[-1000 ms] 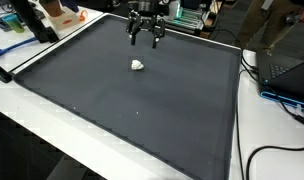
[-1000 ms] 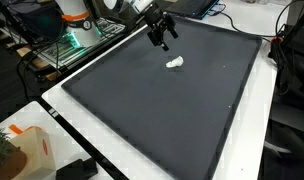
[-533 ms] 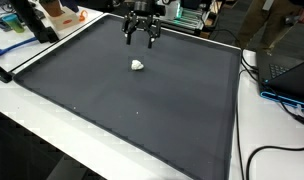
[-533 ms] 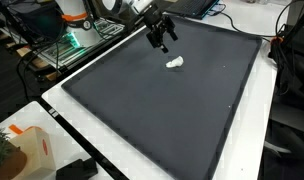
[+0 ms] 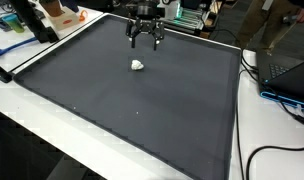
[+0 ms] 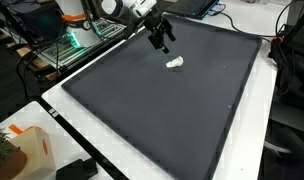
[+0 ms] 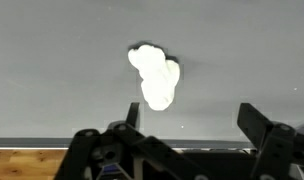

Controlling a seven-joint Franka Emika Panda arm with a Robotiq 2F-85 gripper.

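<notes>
A small crumpled white lump lies on the dark grey mat near its far side; it also shows in the other exterior view and in the wrist view. My gripper hangs open and empty above the mat, a little beyond the lump and apart from it; it also shows from the opposite side. In the wrist view the gripper stands with its two dark fingers spread wide at the bottom, and the lump lies above the left finger.
The mat covers a white table. Cables and a laptop lie beside the mat's edge. An orange-and-white object stands at a table corner. Equipment racks stand beyond the mat.
My gripper has sunk slightly and come a little closer to the white lump. The lump has not moved.
</notes>
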